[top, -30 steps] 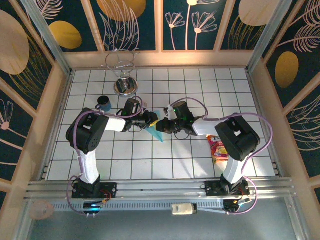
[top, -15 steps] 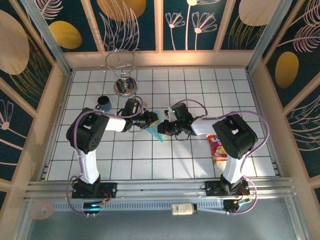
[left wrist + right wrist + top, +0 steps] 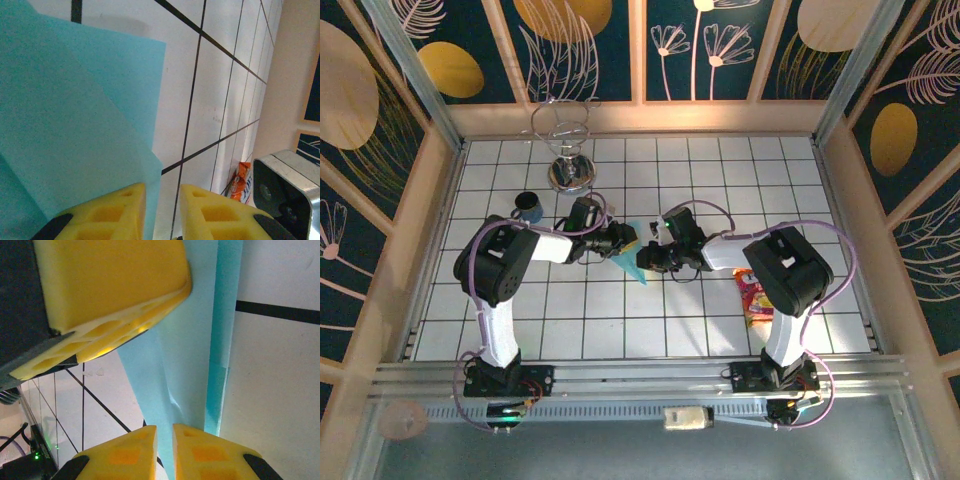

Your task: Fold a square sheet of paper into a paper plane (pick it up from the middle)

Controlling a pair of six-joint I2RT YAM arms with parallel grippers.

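Nearest on the tiled table (image 3: 620,320) lies one orange-red snack packet (image 3: 754,298), beside the right arm. At mid-table two grippers meet at one light-blue paper (image 3: 637,272), and the left gripper (image 3: 625,238) and right gripper (image 3: 646,258) each have yellow pads (image 3: 100,215) nearly together, but not pinching it. The paper is folded into overlapping flaps with sharp creases and narrows to a point toward the arm bases, while farther back stand one dark cup (image 3: 528,207) and one wire stand (image 3: 570,172).

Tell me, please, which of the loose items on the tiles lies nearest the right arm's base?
The orange-red snack packet, lying flat just beside the right arm; the dark cup and the metal stand sit far off on the left side.
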